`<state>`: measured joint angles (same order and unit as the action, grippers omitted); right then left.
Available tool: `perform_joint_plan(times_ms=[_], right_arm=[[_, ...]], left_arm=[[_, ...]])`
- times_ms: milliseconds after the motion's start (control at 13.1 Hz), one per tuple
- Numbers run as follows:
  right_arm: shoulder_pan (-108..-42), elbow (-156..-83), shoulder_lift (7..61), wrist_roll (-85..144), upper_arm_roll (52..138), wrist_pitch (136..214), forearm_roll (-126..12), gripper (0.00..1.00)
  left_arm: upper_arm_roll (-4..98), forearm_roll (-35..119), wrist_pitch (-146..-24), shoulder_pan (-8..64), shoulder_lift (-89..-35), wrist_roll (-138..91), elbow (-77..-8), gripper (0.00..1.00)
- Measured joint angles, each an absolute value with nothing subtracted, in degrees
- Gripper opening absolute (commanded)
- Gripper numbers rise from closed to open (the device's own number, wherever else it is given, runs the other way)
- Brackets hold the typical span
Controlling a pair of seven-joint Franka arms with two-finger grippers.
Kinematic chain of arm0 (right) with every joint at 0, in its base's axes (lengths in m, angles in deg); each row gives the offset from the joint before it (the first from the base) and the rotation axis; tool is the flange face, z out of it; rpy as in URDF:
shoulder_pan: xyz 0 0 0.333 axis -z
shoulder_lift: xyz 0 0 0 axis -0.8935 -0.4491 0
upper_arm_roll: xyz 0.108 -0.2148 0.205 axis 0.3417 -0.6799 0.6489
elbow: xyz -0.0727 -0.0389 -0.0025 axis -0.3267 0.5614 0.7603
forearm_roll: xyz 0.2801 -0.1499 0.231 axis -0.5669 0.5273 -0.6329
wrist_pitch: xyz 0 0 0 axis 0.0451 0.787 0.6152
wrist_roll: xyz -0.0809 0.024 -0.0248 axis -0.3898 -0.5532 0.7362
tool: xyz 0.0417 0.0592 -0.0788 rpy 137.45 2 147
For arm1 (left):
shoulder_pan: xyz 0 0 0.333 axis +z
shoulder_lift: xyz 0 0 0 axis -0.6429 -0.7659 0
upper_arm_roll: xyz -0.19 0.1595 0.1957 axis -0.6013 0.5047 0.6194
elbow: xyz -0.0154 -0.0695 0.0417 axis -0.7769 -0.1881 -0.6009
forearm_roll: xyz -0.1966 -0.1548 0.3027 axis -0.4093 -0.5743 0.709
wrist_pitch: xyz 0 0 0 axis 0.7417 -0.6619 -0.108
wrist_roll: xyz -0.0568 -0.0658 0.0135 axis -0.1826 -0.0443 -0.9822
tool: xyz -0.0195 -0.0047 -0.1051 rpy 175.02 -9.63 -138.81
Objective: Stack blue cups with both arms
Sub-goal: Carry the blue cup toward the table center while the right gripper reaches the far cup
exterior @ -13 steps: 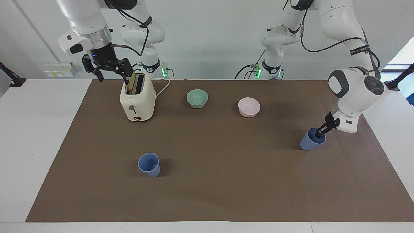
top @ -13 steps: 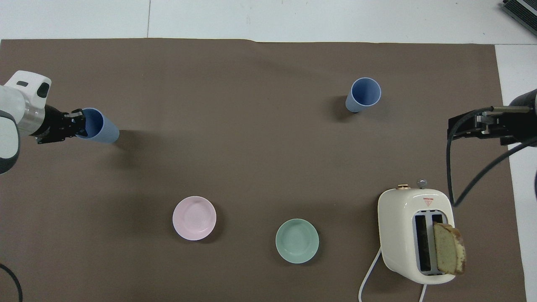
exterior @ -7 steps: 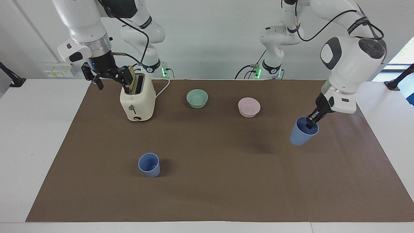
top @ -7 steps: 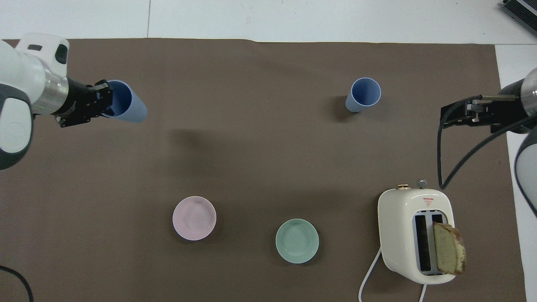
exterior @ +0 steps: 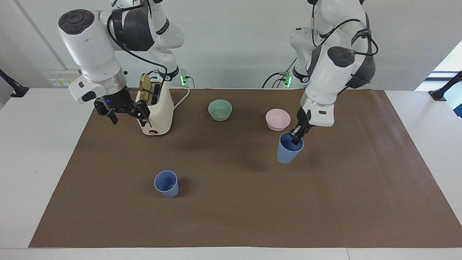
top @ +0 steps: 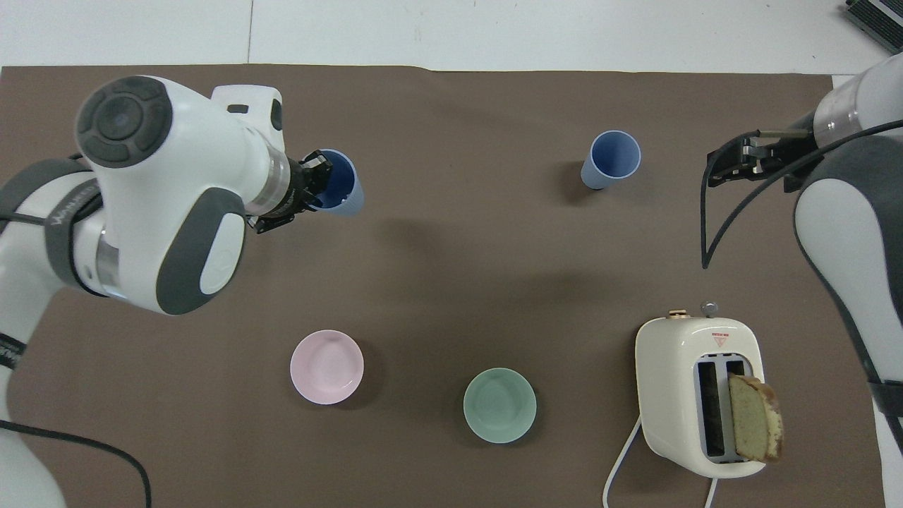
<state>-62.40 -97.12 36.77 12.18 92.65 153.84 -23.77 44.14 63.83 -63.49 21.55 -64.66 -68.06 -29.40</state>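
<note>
facing: high, across table | overhead: steeply down | shared: brown mat

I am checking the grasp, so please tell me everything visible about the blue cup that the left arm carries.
The carried blue cup is a small, matte, periwinkle tumbler that looks like plastic, tapered from a wider rim to a narrower base, without a handle. It hangs in the air above the brown mat, near the pink bowl, slightly tilted, with its mouth up. The left claw grips its rim, one finger inside the cup. Nothing else touches it, and its shadow falls on the mat beside it.
</note>
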Motion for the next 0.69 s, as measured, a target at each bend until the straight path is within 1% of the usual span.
perform_joint_plan(times_ms=[306, 536, 689], right_arm=[[-62.47, -96.08, 30.02, 12.50, 92.76, 161.06, -23.76, 1.00], [-62.51, -97.17, 27.14, 12.55, 92.91, 166.48, -23.75, 1.00], [-62.88, -98.28, 25.70, 12.57, 92.93, 168.49, -23.75, 1.00]], left_arm=[[44.14, 63.83, -69.41, 16.01, -69.08, -73.08, -31.38, 0.00], [44.16, 63.83, -70.94, 14.41, -70.14, -73.38, -33.66, 0.00], [44.18, 63.83, -72.21, 13.64, -70.31, -73.89, -34.60, 0.00]])
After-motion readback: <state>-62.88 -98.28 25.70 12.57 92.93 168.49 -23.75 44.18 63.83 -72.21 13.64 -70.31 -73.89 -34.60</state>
